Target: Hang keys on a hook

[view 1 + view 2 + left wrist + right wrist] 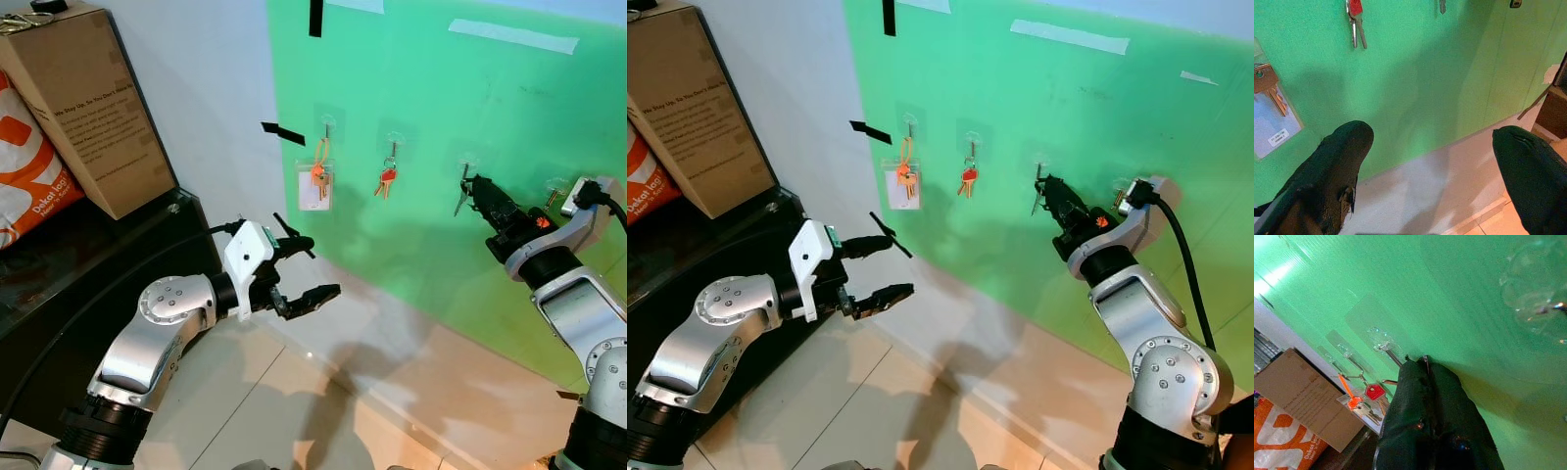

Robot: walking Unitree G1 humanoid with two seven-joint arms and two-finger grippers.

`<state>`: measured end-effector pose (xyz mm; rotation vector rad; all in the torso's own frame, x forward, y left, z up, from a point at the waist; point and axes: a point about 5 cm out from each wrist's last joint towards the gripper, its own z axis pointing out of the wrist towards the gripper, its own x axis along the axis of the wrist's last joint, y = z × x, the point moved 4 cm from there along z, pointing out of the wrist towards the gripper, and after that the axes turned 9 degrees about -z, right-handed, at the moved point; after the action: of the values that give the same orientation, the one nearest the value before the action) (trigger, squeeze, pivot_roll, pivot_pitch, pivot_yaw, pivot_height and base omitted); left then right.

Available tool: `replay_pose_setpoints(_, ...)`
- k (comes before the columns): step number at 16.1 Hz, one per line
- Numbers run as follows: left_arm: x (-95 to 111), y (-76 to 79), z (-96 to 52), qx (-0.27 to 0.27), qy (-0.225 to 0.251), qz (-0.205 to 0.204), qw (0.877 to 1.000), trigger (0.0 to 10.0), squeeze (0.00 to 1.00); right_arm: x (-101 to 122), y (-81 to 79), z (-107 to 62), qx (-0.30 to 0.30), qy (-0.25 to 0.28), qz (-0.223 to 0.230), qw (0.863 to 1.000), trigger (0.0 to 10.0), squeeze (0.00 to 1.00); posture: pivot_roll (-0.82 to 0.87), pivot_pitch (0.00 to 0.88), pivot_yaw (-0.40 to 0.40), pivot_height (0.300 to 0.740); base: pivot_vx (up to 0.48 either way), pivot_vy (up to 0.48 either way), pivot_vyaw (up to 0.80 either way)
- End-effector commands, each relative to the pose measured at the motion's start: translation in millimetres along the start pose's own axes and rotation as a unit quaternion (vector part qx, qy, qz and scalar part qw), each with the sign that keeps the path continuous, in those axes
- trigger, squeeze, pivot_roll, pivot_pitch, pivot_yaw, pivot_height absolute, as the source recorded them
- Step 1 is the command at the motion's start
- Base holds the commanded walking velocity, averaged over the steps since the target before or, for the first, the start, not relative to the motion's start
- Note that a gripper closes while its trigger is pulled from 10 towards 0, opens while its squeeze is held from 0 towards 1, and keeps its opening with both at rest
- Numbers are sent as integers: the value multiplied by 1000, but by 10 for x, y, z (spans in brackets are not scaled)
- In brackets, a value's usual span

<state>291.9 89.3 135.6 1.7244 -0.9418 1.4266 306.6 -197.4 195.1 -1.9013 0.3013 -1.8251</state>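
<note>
— Where is the silver key [460, 199] seen?
— At right of centre, pinched by the right gripper [470, 189] at a clear hook [467, 162] on the green board [441, 88].
— And the left gripper [306, 269]?
— Held spread, lower left.

arms: my two silver jointed arms, round screwed elbow caps
left tool [306, 269]: black fingers, white wrist block
right tool [470, 191]: black, thick black cable
</note>
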Motion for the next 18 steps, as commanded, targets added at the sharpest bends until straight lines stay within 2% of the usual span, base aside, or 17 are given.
replay_pose_setpoints(1, 83, -30, -34, 3, 6, 11, 1000, 10000, 471, 145, 65, -17, -18, 31, 4, 999, 10000, 0, -108, 0, 61, 732, 0, 0, 0)
replay_pose_setpoints(4, 83, -29, -30, 2, 6, 11, 1000, 10000, 467, 140, 78, -14, -23, 31, 10, 999, 10000, 0, -109, 0, 63, 732, 0, 0, 0)
replay_pose_setpoints(5, 84, -28, -29, 1, 6, 11, 1000, 10000, 467, 137, 74, -15, -23, 31, 12, 999, 10000, 263, -110, 0, 64, 732, 0, 0, 0)
replay_pose_setpoints(6, 86, -26, -29, 1, 6, 11, 1000, 10000, 471, 138, 71, -16, -22, 33, 17, 999, 10000, 1000, -110, 0, 65, 732, 0, 0, 0)
replay_pose_setpoints(15, 86, -17, -20, -4, 6, 9, 1000, 10000, 471, 178, 86, -40, -24, 45, 31, 998, 10000, 1000, -113, 0, 70, 732, 0, 0, 0)
replay_pose_setpoints(18, 87, -16, -14, -4, 7, 9, 1000, 10000, 471, 271, 66, -55, -14, 75, 45, 996, 10000, 1000, -113, 0, 70, 732, 0, 0, 0)
